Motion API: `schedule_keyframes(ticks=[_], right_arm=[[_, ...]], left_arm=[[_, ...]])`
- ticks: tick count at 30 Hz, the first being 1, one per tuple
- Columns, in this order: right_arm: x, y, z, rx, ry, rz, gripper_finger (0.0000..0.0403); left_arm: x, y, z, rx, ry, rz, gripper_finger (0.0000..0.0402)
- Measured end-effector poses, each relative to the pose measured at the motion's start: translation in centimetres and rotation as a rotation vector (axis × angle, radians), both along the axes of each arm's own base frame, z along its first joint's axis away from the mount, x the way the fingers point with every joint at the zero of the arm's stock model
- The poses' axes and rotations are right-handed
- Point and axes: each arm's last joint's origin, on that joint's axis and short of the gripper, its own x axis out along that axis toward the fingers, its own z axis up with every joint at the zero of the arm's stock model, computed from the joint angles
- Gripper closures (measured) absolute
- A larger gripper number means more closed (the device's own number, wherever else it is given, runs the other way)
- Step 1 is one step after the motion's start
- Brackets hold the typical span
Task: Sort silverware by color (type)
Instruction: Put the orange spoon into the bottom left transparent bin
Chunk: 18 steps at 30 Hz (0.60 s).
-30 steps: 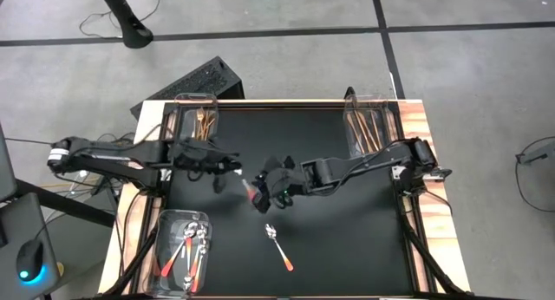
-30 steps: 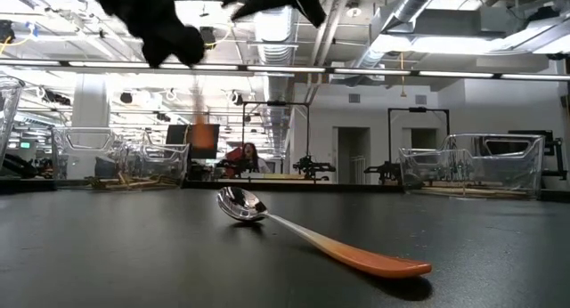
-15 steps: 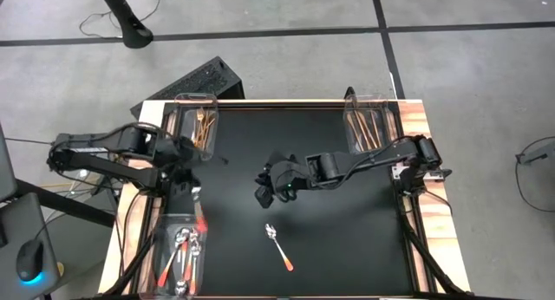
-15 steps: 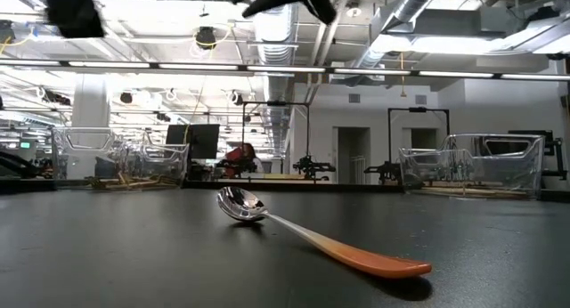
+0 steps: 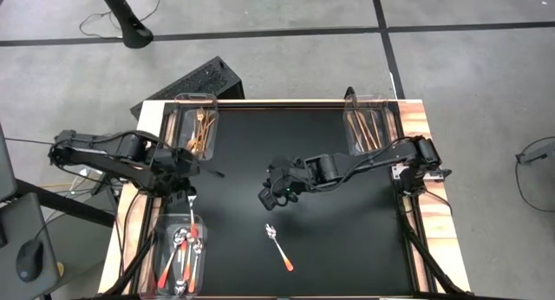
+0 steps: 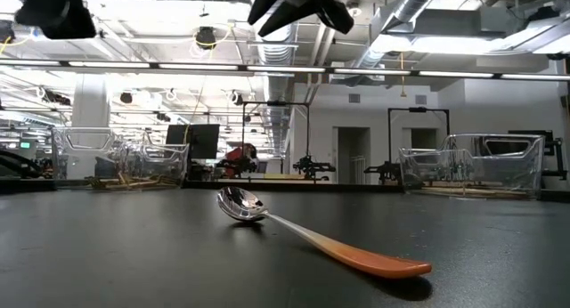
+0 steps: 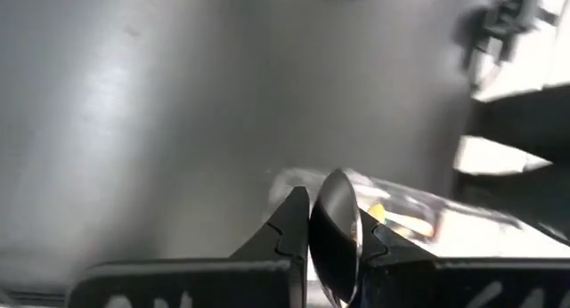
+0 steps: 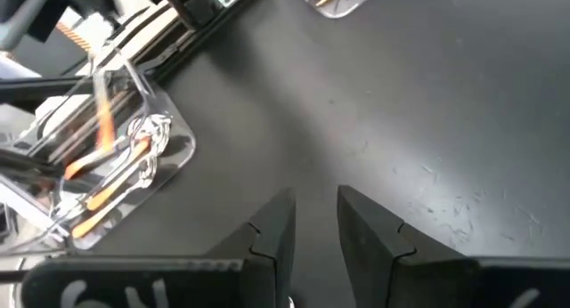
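Note:
My left gripper (image 5: 189, 196) hangs over the far end of the near-left clear bin (image 5: 165, 238) and is shut on an orange-handled silver spoon (image 5: 192, 218). That bin holds several more such spoons (image 5: 180, 258). A single spoon (image 5: 277, 246) lies flat on the black table near its middle, bowl toward the far side (image 6: 240, 205). My right gripper (image 5: 272, 192) hovers open above the table's middle, just beyond that spoon (image 8: 313, 206). Gold forks (image 5: 203, 127) lie in the far-left bin and copper knives (image 5: 364, 128) in the far-right bin. My left gripper pinches the spoon by its shiny bowl (image 7: 337, 232) between the two fingers, which come from above and point down. The spoon is lifted clear, and its orange handle (image 5: 192, 222) hangs below the fingers over the near-left bin.
The table top (image 5: 347, 222) is black, with wooden side rails. The three clear bins stand at the far-left, far-right and near-left corners. A dark keyboard-like object (image 5: 195, 81) lies on the floor beyond the far-left corner. In the low view a workshop room shows behind the table.
My left gripper has carried the spoon from beside my right gripper at the table's middle toward the near left, and now stands over the near-left bin. My right gripper has drifted slightly to the right. The spoon on the table has stayed put.

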Motion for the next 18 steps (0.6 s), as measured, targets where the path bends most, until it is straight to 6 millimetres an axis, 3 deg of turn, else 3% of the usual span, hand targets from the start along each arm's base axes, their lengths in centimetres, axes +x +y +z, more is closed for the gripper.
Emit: schedule_keyframes(ticks=[8, 13, 18], right_arm=[[-0.3, 0.3, -0.3, 0.052, 0.015, -0.049, 0.0294], [-0.7, 1.1, -2.6, 0.148, 0.045, -0.132, 0.0294], [-1.3, 2.6, -4.5, 0.236, 0.112, -0.058, 0.0294]], left_arm=[[-0.4, -2.2, -0.4, -0.190, 0.096, -0.086, 0.0397], [-0.6, -4.8, -2.9, -0.275, 0.184, -0.111, 0.0392], [-0.7, -7.2, -6.2, -0.341, 0.208, -0.110, 0.0356]])
